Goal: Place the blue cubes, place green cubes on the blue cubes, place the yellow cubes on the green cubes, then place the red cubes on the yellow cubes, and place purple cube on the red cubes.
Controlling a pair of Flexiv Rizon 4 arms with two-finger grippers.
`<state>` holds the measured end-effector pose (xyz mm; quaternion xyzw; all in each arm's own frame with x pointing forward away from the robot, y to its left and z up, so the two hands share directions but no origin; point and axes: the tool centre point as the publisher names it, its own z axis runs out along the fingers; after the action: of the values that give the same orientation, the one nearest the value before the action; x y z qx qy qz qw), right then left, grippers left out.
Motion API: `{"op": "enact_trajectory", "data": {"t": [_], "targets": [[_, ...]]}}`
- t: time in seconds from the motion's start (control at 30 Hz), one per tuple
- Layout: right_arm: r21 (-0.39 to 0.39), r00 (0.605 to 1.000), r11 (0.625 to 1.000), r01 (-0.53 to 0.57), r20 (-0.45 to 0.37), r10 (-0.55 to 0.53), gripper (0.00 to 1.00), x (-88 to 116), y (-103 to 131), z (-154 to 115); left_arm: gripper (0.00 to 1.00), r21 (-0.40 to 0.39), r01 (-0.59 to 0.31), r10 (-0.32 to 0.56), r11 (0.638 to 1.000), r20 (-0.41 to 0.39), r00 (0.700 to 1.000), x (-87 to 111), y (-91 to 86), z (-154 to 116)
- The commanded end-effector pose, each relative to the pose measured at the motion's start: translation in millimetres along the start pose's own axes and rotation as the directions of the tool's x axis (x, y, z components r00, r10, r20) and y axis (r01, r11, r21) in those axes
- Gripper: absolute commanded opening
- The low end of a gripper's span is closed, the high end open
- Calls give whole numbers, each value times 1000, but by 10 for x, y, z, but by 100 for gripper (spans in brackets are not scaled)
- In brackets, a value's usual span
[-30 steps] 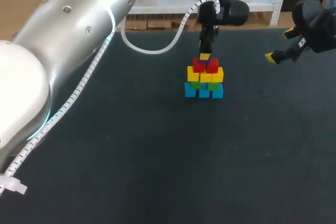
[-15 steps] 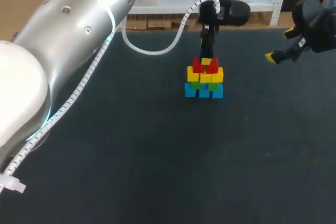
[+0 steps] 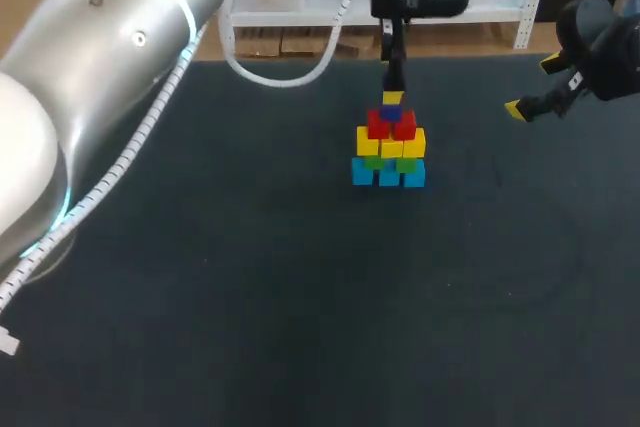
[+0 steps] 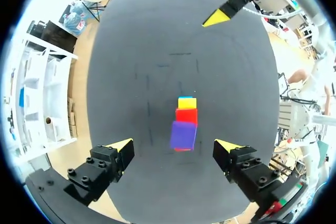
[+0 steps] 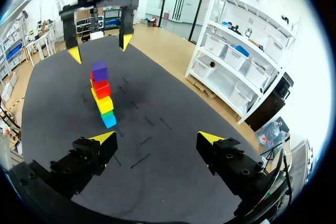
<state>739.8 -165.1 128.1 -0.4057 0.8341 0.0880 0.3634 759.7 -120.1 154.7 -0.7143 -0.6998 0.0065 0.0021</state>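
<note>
A pyramid of cubes stands at the table's far middle: blue cubes (image 3: 389,176) at the bottom, then green cubes (image 3: 406,163), yellow cubes (image 3: 391,144) and red cubes (image 3: 378,125). On top sits the purple cube (image 4: 183,135) (image 5: 99,70). My left gripper (image 3: 392,97) (image 4: 173,147) hangs straight above it, open, its yellow tips clear of the cube on both sides. My right gripper (image 3: 532,87) (image 5: 157,138) is open and holds nothing, off to the right of the stack and above the table.
The dark table (image 3: 300,297) is bare around the stack. My left arm's big silver links and its white cable (image 3: 290,82) reach over the table's left and back.
My left gripper opened, let go of the purple cube on the red cubes, and rose straight up from it. The right arm kept still.
</note>
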Motion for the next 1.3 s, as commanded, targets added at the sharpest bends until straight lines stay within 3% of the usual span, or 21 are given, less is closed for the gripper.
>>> {"op": "enact_trajectory", "data": {"t": [0.03,0.37,0.7,1.3], "targets": [[-3,1000,1000,0,1,0,100,3,-7,-1,100,-83,34,-28,996,78,997,215,-164,-45],[-3,1000,1000,0,1,0,100,3,-7,-1,100,-172,141,-105,975,202,974,609,-144,-215],[-3,1000,1000,0,1,0,100,3,-7,-1,100,-288,285,-210,914,265,941,1188,-88,-417],[-3,1000,1000,0,1,0,100,3,-7,-1,100,-341,503,-313,794,481,819,2181,-236,-595]]}}
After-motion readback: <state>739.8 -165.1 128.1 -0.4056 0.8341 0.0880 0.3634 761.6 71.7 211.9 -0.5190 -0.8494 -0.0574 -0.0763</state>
